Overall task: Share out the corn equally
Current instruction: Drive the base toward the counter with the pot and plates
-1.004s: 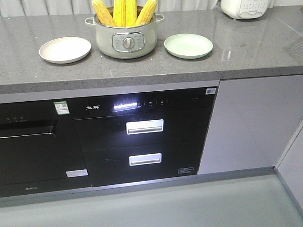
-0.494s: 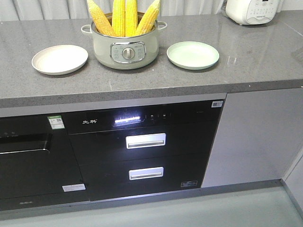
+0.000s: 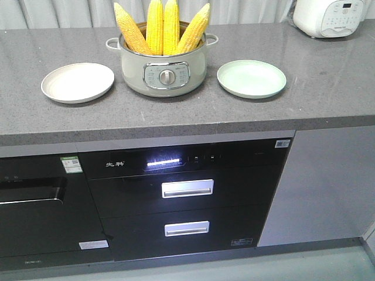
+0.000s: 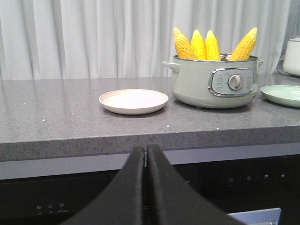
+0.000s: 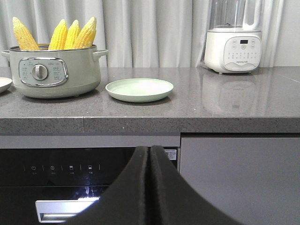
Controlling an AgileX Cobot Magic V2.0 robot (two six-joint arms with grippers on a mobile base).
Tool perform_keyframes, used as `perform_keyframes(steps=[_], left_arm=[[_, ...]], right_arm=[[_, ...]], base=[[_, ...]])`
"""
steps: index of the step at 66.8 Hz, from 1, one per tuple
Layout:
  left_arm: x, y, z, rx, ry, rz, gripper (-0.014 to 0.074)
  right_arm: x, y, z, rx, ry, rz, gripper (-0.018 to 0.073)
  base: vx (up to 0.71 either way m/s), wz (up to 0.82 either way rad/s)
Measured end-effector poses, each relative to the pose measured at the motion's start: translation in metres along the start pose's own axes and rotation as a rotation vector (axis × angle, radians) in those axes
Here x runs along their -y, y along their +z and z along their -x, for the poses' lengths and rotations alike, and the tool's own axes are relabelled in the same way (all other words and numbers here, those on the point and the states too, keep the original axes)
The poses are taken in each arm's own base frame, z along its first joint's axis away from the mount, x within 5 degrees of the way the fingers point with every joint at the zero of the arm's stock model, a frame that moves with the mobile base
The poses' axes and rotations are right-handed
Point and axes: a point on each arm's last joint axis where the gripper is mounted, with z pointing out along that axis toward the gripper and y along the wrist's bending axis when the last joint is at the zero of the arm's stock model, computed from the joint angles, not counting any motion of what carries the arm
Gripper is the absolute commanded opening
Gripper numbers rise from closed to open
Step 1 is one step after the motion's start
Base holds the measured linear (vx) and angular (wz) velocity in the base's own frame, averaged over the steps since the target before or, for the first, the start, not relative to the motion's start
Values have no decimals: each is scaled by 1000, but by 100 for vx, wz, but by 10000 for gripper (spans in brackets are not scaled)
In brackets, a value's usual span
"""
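Currently corn point(image 3: 155, 26) stands in pot point(image 3: 167, 76), upper centre; left end effector point(image 4: 146, 150) and right end effector point(image 5: 150, 150) pinched together, empty.

Front view: high, before counter point(image 3: 246, 126), tilts down; mid distance; takes in worktop and drawers point(image 3: 187, 205) beneath.
Left wrist view: low, near counter-edge height, faces level toward curtain point(image 4: 70, 37); left gripper point(image 4: 146, 149) bottom centre; white plate point(image 4: 133, 101) centre, pot point(image 4: 192, 89) right.
Right wrist view: same height and facing, farther right; right gripper point(image 5: 150, 149) bottom centre; green plate point(image 5: 139, 89) centre, pot left, blender point(image 5: 233, 44) right.
Shared: pot and corn point(image 3: 155, 29) in all three; each wrist view clips other plate's edge.
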Motion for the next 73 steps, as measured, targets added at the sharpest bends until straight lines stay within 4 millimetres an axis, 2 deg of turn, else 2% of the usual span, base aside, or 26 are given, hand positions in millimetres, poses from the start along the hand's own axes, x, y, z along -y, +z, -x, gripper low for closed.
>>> perform_keyframes(steps=[73], left_arm=[[0, 0, 0, 0, 0, 0, -7]], right_arm=[[0, 0, 0, 0, 0, 0, -6]], base=[[8, 3]])
